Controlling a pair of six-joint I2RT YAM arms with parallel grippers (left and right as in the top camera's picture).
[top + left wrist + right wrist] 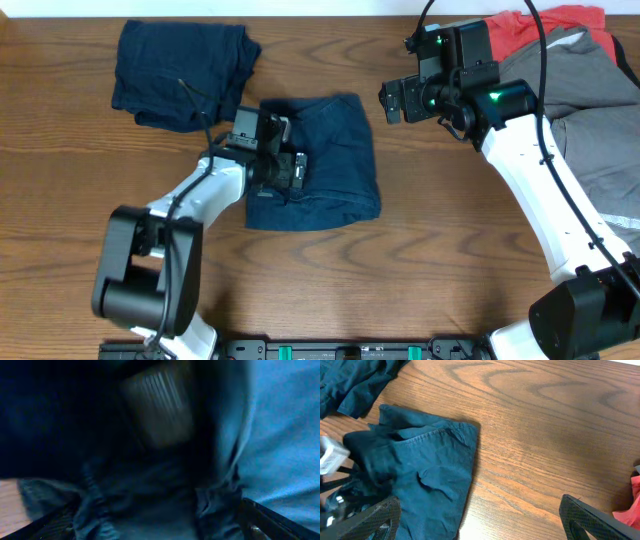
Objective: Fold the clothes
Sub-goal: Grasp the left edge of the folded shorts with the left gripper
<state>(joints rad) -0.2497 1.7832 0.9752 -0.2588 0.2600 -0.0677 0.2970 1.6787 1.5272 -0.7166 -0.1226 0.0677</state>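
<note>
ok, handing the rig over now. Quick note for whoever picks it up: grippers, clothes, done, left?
Left gripper: open, down on the navy shorts at table centre, fabric bunched between its fingers, nothing clamped.
Right gripper: open, empty, above bare table right of those shorts.
Done: the centre shorts lie in a compact rectangle; a second navy garment at far left looks loosely folded.
Left: grey garment and coral-red garment, heaped unfolded at far right.
</note>
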